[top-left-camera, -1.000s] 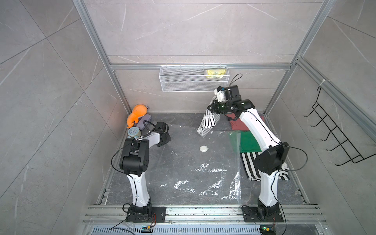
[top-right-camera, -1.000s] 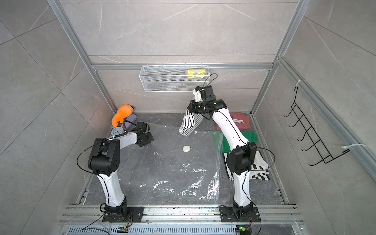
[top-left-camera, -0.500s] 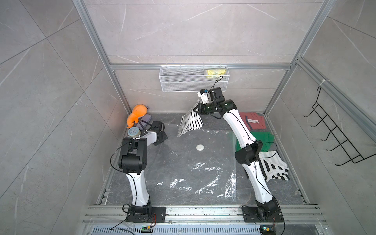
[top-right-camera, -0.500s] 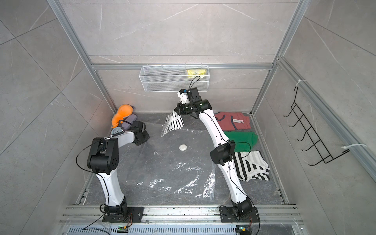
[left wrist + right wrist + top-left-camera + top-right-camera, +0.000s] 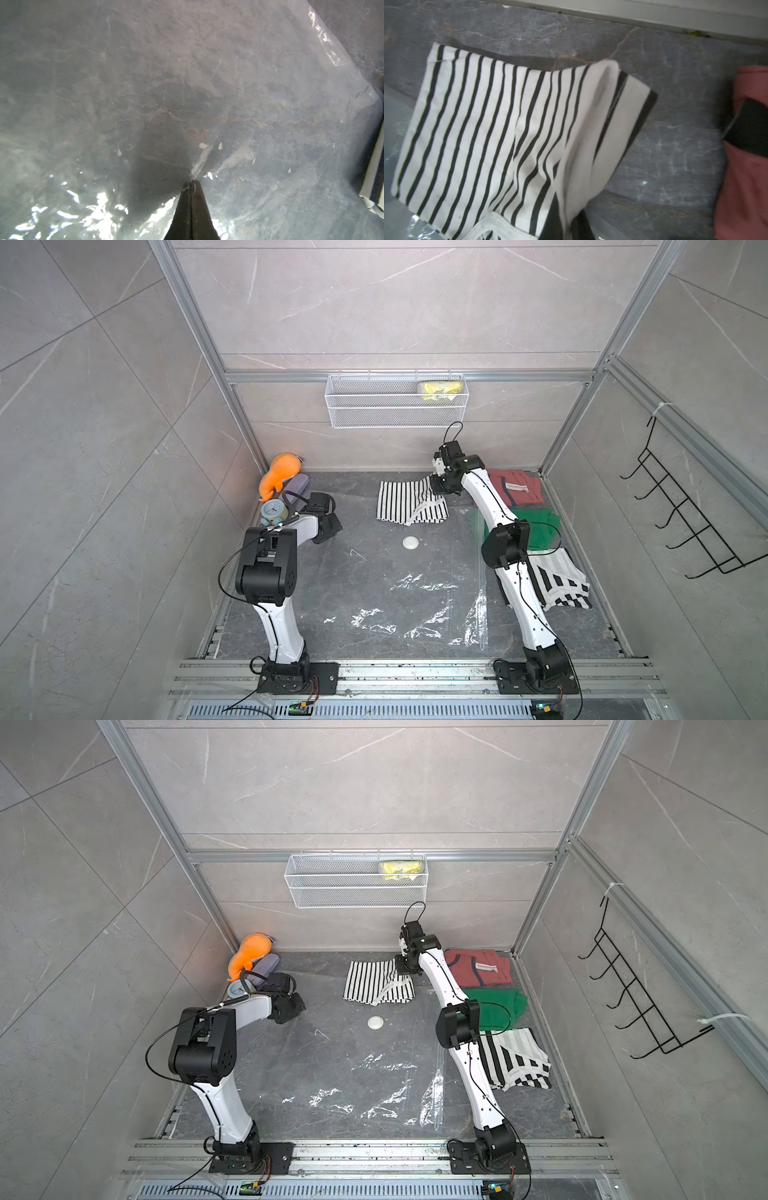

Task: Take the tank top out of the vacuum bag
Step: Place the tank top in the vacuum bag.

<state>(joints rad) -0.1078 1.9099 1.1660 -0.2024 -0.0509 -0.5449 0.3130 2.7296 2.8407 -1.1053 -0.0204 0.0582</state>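
Pinching vacuum bag, left hand, wrist view

Black-and-white striped tank top, clear vacuum bag, red garment, green garment, orange plush

Dark veined desk, top views.
On it: clear vacuum bag, striped tank top, red shirt, green garment, second striped garment, orange plush, clock.

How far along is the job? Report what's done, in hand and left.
Done: the tank top lies outside the bag, at its far edge. In hand: right tool grips its edge; left tool pinches the bag. Left: release both.
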